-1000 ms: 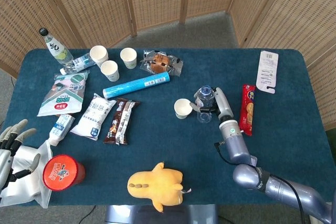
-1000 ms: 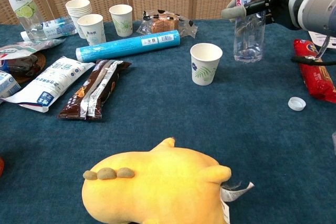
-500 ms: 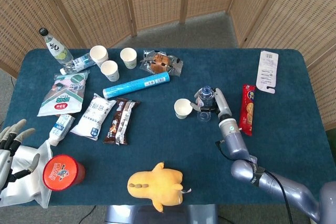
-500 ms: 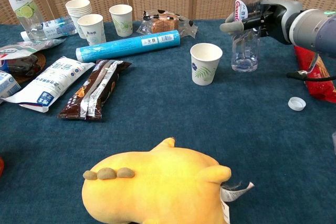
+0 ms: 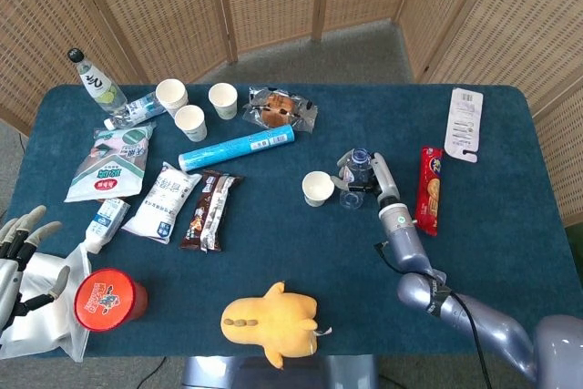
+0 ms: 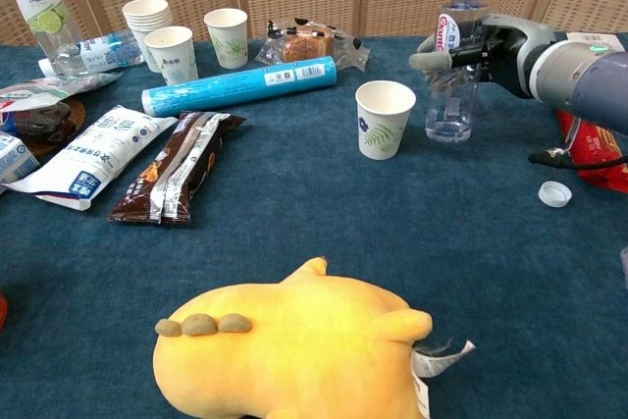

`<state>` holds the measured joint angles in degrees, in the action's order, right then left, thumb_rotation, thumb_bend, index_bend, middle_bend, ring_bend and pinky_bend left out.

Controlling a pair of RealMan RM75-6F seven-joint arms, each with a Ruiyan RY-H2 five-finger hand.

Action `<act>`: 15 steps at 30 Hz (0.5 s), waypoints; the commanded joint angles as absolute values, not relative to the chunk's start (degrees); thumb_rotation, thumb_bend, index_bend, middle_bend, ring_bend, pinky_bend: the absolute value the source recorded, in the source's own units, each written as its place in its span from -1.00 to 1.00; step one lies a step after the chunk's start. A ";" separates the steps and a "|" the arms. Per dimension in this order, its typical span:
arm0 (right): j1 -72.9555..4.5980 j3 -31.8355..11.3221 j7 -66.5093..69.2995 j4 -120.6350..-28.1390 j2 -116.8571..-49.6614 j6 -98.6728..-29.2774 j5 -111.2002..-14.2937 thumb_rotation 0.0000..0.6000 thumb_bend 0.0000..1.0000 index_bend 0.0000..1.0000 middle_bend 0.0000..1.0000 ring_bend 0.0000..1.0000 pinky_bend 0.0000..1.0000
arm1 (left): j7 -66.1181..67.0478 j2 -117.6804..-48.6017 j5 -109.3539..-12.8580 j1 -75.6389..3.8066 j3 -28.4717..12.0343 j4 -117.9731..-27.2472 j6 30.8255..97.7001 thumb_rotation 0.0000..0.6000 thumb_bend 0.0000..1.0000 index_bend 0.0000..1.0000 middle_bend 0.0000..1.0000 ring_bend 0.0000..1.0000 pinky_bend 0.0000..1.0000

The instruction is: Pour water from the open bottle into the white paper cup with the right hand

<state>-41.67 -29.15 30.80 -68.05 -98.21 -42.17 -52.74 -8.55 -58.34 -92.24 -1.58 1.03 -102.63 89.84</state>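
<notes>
Right hand (image 6: 479,46) wrapped around clear plastic water bottle (image 6: 452,61), uncapped, upright, base on or just above the blue-covered desk (image 6: 324,213); cannot tell which. White paper cup with green leaf print (image 6: 384,119) stands upright just left of bottle, not touching. White bottle cap (image 6: 554,193) lies on desk near the right arm. Left hand (image 5: 20,252) at desk's near-left edge, fingers spread, holding nothing.

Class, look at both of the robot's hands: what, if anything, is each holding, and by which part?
The right hand grips the open bottle around its upper, labelled body, below the neck. The left hand holds nothing.
</notes>
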 commanded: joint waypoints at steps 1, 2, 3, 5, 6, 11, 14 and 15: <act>-42.06 -28.76 34.82 -64.00 -99.90 -40.42 -56.21 1.00 -0.53 -0.01 0.27 -0.19 -0.41 | -8.35 -58.17 -92.23 -1.71 0.98 -102.88 89.63 0.17 -0.07 -0.69 -0.88 -1.00 -1.00; -42.26 -28.79 35.56 -63.10 -100.26 -40.17 -56.69 1.00 -0.53 -0.01 0.27 -0.19 -0.42 | -8.31 -58.12 -92.28 -1.73 0.93 -102.98 89.64 0.17 -0.07 -0.69 -0.88 -1.00 -1.00; -42.48 -28.84 36.32 -62.29 -100.53 -39.87 -57.19 1.00 -0.53 -0.02 0.26 -0.20 -0.42 | -8.25 -58.05 -92.32 -1.75 0.88 -103.07 89.70 0.17 -0.07 -0.69 -0.88 -1.00 -1.00; -43.04 -28.90 37.76 -60.42 -100.95 -39.15 -58.27 1.00 -0.53 -0.03 0.24 -0.23 -0.45 | -8.15 -57.90 -92.30 -1.69 0.81 -103.22 89.83 0.17 -0.07 -0.68 -0.88 -1.00 -1.00; -43.27 -28.91 38.29 -59.67 -101.07 -38.94 -58.76 1.00 -0.53 -0.04 0.24 -0.23 -0.46 | -8.12 -57.84 -92.26 -1.65 0.80 -103.26 89.88 0.17 -0.07 -0.69 -0.88 -1.00 -1.00; -44.17 -29.16 41.02 -56.06 -101.78 -38.38 -60.43 1.00 -0.53 -0.04 0.23 -0.26 -0.49 | -7.69 -57.73 -91.88 -1.62 0.76 -103.63 89.60 0.17 -0.07 -0.69 -0.88 -1.00 -1.00; -44.57 -29.26 42.79 -54.23 -102.08 -38.03 -61.27 1.00 -0.54 -0.04 0.23 -0.27 -0.50 | -7.28 -57.72 -91.86 -1.77 0.63 -103.94 89.44 0.17 -0.07 -0.69 -0.88 -1.00 -1.00; -44.69 -29.25 43.31 -53.65 -102.19 -37.97 -61.56 1.00 -0.54 -0.04 0.22 -0.27 -0.51 | -7.14 -57.70 -91.85 -1.82 0.58 -104.05 89.38 0.17 -0.07 -0.69 -0.88 -1.00 -1.00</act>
<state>-44.41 -29.19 42.71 -54.29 -101.96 -38.19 -61.09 -7.17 -57.71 -91.85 -1.79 0.61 -104.01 89.41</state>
